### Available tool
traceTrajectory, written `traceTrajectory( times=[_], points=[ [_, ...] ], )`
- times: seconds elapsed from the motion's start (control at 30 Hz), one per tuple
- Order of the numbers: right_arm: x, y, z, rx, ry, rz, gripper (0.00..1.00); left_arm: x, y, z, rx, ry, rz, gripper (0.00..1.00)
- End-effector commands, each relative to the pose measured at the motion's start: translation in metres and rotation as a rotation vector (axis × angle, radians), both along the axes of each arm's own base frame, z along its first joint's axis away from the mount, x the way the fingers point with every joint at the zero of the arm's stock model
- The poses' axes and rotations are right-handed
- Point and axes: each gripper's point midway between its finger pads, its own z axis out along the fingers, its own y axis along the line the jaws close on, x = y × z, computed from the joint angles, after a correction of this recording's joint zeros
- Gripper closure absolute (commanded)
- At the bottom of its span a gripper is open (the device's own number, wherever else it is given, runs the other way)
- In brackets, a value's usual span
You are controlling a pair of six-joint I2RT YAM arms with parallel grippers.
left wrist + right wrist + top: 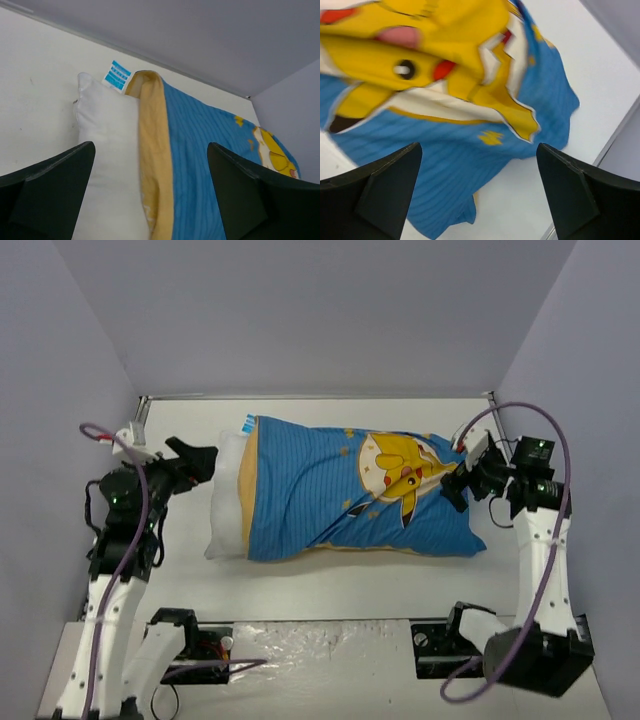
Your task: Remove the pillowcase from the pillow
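— Starting at the left: what is the left gripper (203, 462) doing?
— Jaws wide, empty, beside the pillow's (226, 505) bare end.
— And the pillowcase (330, 495)?
— It covers the rest. The right gripper (453, 486) is spread wide at its right end, holding nothing.

The pillowcase (310, 500) is bright blue with fine darker pinstripes. It carries a yellow cartoon Pikachu (405, 468) with red cheeks, a pink mouth, a black eye and a white-edged outline. Small yellow marks dot the blue near it. Its turned-back hem (155, 165) is mustard yellow. The pillow (228, 512) is plain white; its tag (116, 76) is blue with white bars. The table (330, 585) is off-white, the walls (300, 310) pale grey-lilac. My left pincer (208, 464) and right pincer (455, 485) are black, my arms (110, 620) white, my cables (548, 430) purple.
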Motion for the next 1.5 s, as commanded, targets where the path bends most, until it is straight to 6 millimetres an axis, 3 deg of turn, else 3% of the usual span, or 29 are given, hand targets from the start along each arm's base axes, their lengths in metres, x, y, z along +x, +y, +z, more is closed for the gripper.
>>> traceTrajectory(
  times=[0.0, 0.13, 0.23, 0.27, 0.3, 0.33, 0.37, 0.43, 0.5, 0.53, 0.57, 0.67, 0.73, 0.77, 0.83, 0.87, 0.93, 0.97, 1.0, 1.27, 1.47],
  points=[
    [-0.048, 0.05, 0.003, -0.121, -0.033, 0.329, 0.05, -0.032, 0.005, 0.001, 0.01, 0.0, 0.043, 0.06],
    [-0.073, 0.091, -0.014, -0.216, 0.001, 0.512, 0.05, -0.056, -0.011, -0.008, -0.016, 0.037, -0.015, 0.06],
    [-0.058, 0.104, -0.032, -0.27, 0.007, 0.388, 0.05, -0.069, -0.015, -0.022, -0.002, 0.106, -0.035, 0.06],
    [-0.043, 0.092, -0.044, -0.339, -0.015, 0.257, 0.05, -0.075, -0.014, -0.031, 0.004, 0.148, -0.03, 0.05],
    [-0.042, 0.104, -0.048, -0.376, -0.057, 0.254, 0.05, -0.078, -0.013, -0.035, 0.016, 0.16, -0.026, 0.05],
    [-0.036, 0.104, -0.054, -0.42, -0.083, 0.212, 0.05, -0.081, -0.011, -0.038, 0.018, 0.165, -0.021, 0.05],
    [-0.023, 0.089, -0.062, -0.524, -0.127, 0.094, 0.05, -0.084, -0.011, -0.043, 0.015, 0.181, -0.018, 0.04],
    [-0.014, 0.094, -0.08, -0.607, -0.131, 0.064, 0.05, -0.089, -0.013, -0.053, 0.012, 0.208, -0.031, 0.04],
    [0.001, 0.095, -0.091, -0.631, -0.126, 0.017, 0.13, -0.095, -0.013, -0.063, 0.013, 0.253, -0.033, 0.04],
    [0.006, 0.095, -0.093, -0.637, -0.133, 0.003, 0.2, -0.098, -0.013, -0.065, 0.015, 0.264, -0.038, 0.04],
    [0.015, 0.099, -0.088, -0.625, -0.166, -0.009, 0.42, -0.101, -0.012, -0.071, 0.026, 0.286, -0.039, 0.04],
    [0.029, 0.104, -0.072, -0.57, -0.188, -0.019, 0.89, -0.107, -0.014, -0.081, 0.064, 0.307, -0.07, 0.04],
    [0.034, 0.115, -0.049, -0.445, -0.232, 0.024, 1.0, -0.109, -0.019, -0.088, 0.09, 0.335, -0.102, 0.04],
    [0.039, 0.102, -0.042, -0.403, -0.226, 0.004, 1.0, -0.11, -0.023, -0.089, 0.099, 0.335, -0.129, 0.04],
    [0.043, 0.107, -0.019, -0.285, -0.25, 0.047, 1.0, -0.11, -0.032, -0.087, 0.099, 0.33, -0.177, 0.04],
    [0.047, 0.093, -0.015, -0.265, -0.237, 0.015, 1.0, -0.111, -0.037, -0.086, 0.091, 0.328, -0.201, 0.04],
    [0.05, 0.095, -0.006, -0.179, -0.215, 0.038, 1.0, -0.111, -0.042, -0.087, 0.089, 0.334, -0.228, 0.04],
    [0.053, 0.082, -0.006, -0.156, -0.191, 0.013, 1.0, -0.112, -0.045, -0.087, 0.08, 0.338, -0.239, 0.03],
    [0.056, 0.083, -0.011, -0.131, -0.163, 0.018, 1.0, -0.114, -0.048, -0.089, 0.074, 0.345, -0.254, 0.03],
    [0.067, 0.104, -0.018, 0.039, -0.057, 0.056, 1.0, -0.134, -0.078, -0.098, -0.015, 0.35, -0.383, 0.03],
    [0.079, 0.095, -0.014, 0.06, -0.048, 0.019, 1.0, -0.14, -0.083, -0.074, 0.096, 0.18, -0.482, 0.03]
  ],
)
